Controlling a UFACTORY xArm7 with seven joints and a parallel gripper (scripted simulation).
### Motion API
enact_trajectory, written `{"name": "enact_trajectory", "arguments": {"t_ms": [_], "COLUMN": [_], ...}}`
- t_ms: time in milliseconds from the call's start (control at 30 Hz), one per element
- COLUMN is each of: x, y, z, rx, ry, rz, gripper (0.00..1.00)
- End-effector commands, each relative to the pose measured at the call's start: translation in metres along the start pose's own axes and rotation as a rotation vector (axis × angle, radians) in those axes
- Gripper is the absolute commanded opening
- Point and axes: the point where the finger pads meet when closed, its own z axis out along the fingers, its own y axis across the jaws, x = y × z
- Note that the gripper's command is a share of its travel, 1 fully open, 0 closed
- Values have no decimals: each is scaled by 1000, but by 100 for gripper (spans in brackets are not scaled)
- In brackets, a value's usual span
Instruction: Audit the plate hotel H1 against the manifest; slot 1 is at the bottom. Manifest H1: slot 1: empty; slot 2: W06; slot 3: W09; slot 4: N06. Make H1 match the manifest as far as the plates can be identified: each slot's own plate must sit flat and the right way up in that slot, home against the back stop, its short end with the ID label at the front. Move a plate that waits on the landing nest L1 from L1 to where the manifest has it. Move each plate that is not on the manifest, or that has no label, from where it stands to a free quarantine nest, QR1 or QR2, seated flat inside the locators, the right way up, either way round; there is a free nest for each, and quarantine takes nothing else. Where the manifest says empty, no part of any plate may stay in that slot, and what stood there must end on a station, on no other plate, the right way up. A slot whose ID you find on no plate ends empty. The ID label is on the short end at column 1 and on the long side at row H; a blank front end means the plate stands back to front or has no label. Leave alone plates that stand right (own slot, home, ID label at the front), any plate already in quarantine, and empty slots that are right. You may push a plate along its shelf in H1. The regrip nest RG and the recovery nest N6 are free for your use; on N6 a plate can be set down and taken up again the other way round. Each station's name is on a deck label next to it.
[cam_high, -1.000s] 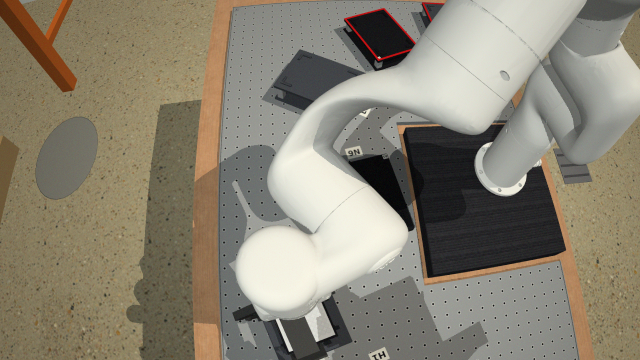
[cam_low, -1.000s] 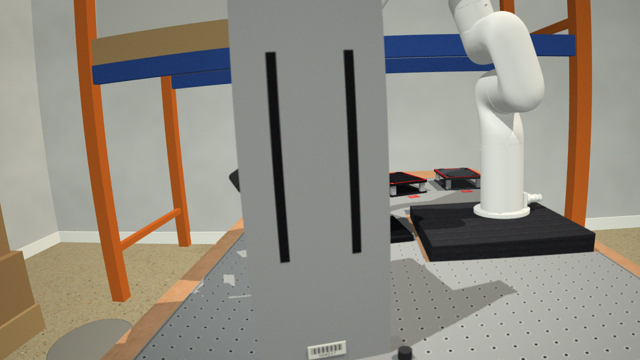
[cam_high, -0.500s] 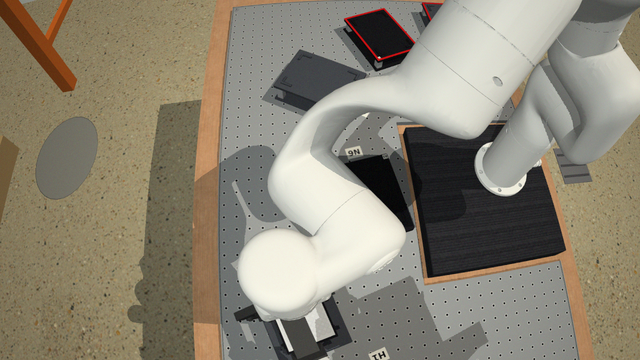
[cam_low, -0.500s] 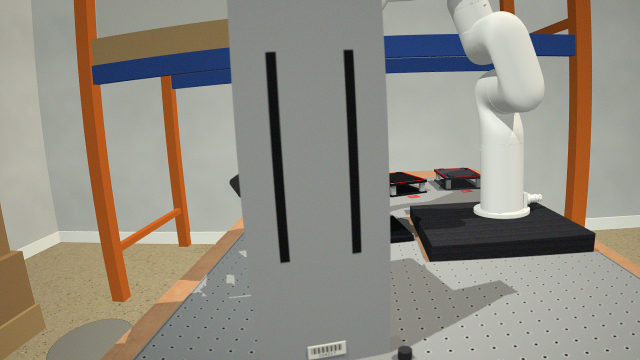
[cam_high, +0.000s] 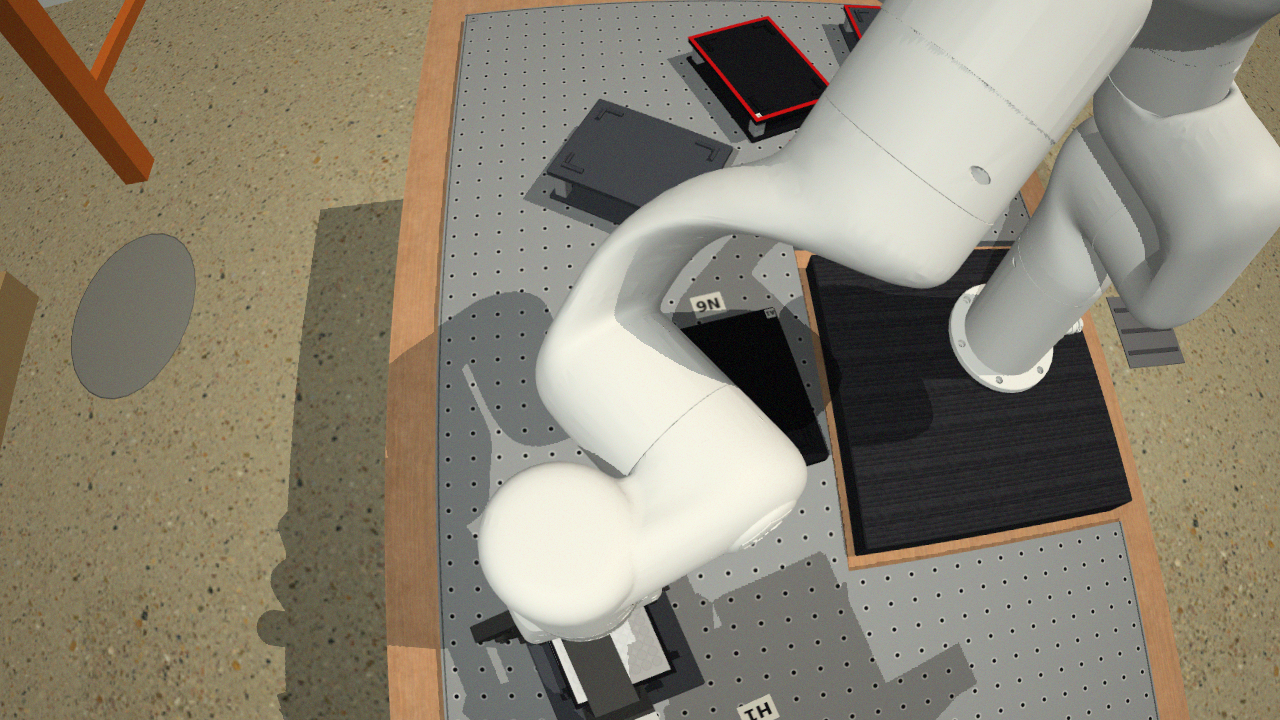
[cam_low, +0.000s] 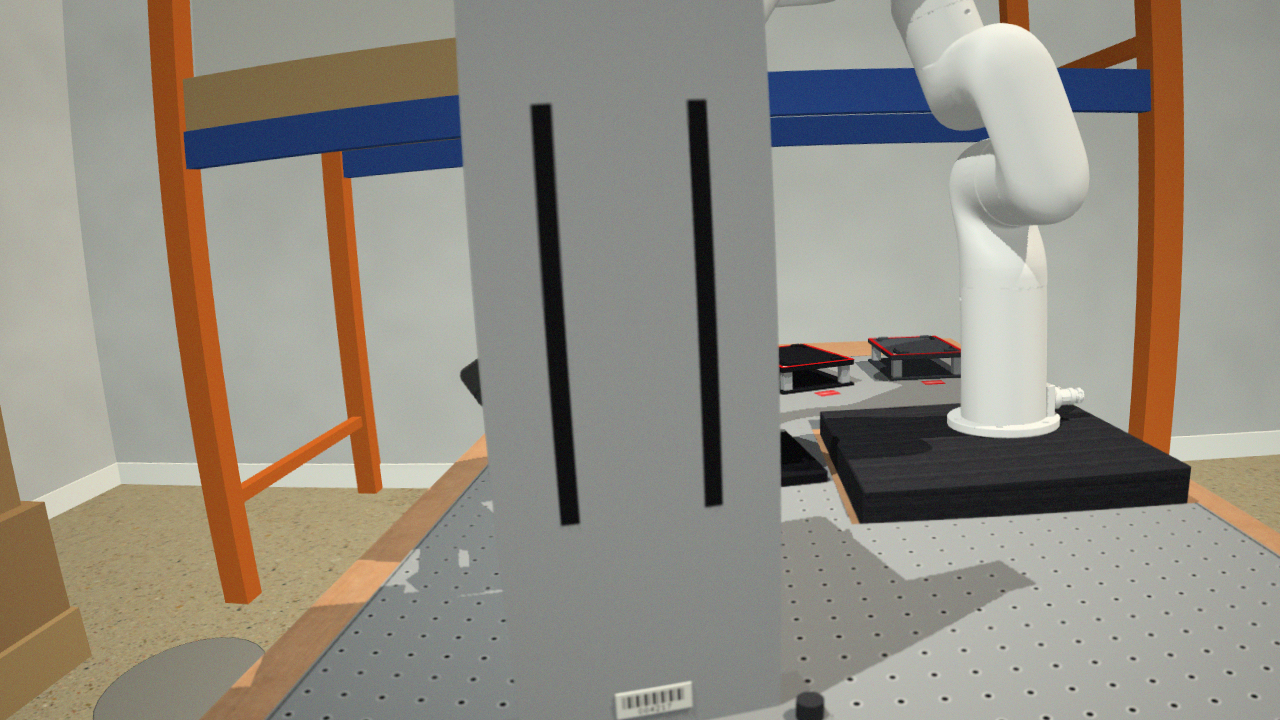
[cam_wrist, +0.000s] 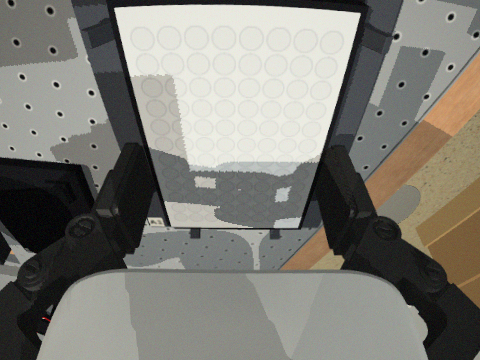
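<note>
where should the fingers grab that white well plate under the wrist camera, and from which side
Grip the white well plate across its two long sides, near the short end closest to the gripper, coming straight down from above. It lies flat in its dark nest, and the open fingers already straddle its width, one outside each long edge.
</note>
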Motion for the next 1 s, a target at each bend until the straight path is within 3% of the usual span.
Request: {"name": "enact_trajectory", "arguments": {"t_ms": [0, 633, 667, 967], "x": [0, 0, 0, 0], "y": [2, 2, 2, 2], "z": [1, 1, 0, 0], "rx": [-5, -5, -5, -5], "ry": [1, 1, 1, 1], "rz": [0, 0, 0, 0], "gripper": [100, 100, 0, 0]}}
